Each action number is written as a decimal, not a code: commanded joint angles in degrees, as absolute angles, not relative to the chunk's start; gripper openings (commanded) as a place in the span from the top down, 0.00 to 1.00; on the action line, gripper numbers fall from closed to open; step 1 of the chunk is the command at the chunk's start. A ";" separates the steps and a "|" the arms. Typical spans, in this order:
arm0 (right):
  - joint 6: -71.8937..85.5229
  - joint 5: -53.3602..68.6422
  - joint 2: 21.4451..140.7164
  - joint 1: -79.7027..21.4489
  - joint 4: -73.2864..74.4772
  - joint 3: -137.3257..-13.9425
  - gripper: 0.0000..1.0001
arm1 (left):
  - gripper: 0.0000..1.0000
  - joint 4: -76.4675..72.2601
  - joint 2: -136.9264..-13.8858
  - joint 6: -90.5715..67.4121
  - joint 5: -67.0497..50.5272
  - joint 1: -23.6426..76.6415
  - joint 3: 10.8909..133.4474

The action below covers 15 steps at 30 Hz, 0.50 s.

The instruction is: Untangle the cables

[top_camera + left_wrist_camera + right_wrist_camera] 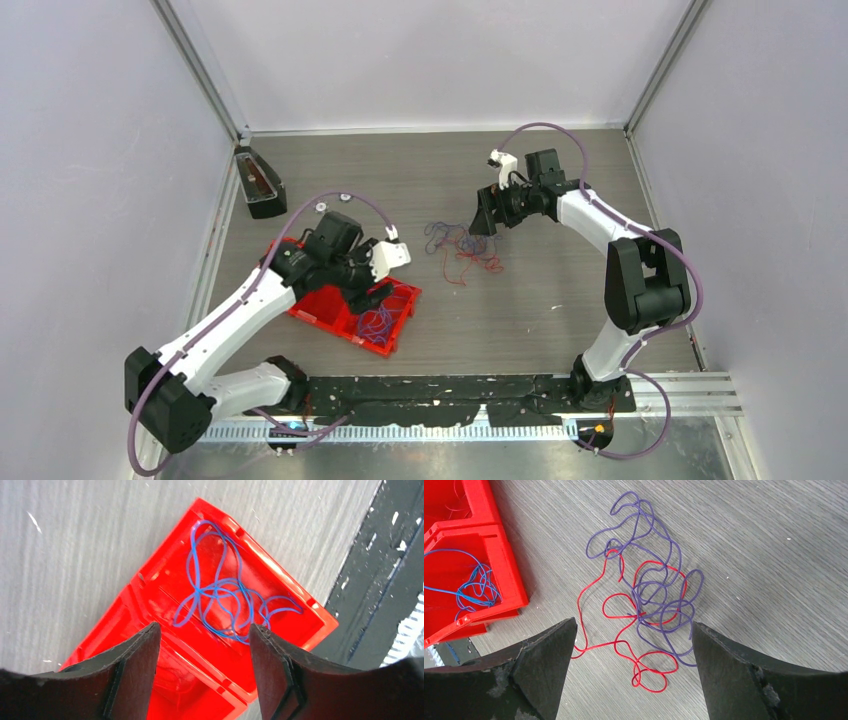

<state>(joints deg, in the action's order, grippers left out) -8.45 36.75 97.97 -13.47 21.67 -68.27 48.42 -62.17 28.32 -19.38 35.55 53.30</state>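
We look down on a grey wood-grain table (560,300) closed in by pale walls, with two white and black robot arms bolted to a black rail (450,395) along its near edge. The left arm (230,320) reaches forward over a red plastic tray (312,308) that lies at an angle on the left half of the table. The right arm (640,270) bends up and back toward the middle of the table. A small dark box (258,182) rests near the far left wall, well apart from everything else. In the left wrist view, the left gripper (205,627) hangs above the tray with its two dark fingers spread apart and nothing between them. Below it, a thin blue cable (199,589) lies loose in curly loops inside one compartment of the tray. In the right wrist view, the right gripper (634,625) hovers over the bare table with its fingers spread wide, also grasping nothing. Under it, on the table to the right of the tray, a thin purple cable (659,602) and a thin red cable (620,616) lie tangled together. Their loops cross each other several times. The red cable trails out toward the near side, while the purple one bunches toward the far side.
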 commanded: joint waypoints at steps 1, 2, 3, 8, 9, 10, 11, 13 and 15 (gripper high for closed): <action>-8.37 37.79 95.62 -13.35 21.44 -69.70 0.09 | 0.36 41.21 -64.88 30.10 -22.94 33.92 57.54; -8.53 37.77 95.58 -13.36 21.57 -69.50 0.09 | 0.36 40.66 -65.74 30.78 -23.74 33.75 58.07; -8.66 37.74 95.44 -13.36 21.70 -69.42 0.09 | 0.38 40.61 -66.86 31.82 -24.51 33.67 58.60; -8.85 37.69 95.21 -13.28 21.92 -69.26 0.09 | 0.50 42.88 -72.74 34.40 -27.07 33.71 61.57; -8.86 37.66 95.19 -13.23 21.96 -69.26 0.09 | 0.51 43.61 -73.34 34.64 -28.06 33.70 61.78; -8.94 37.60 95.19 -13.15 21.97 -69.26 0.09 | 0.52 44.16 -73.68 34.82 -29.12 33.70 61.69; -8.95 37.61 95.19 -13.08 21.97 -69.26 0.09 | 0.53 44.54 -73.80 35.12 -30.24 33.67 61.32; -8.92 37.59 95.14 -12.90 21.97 -69.14 0.09 | 0.56 44.83 -73.94 35.40 -31.34 33.70 60.10; -8.84 37.68 95.20 -12.65 21.91 -68.99 0.09 | 0.62 44.62 -74.69 35.51 -30.99 33.79 58.71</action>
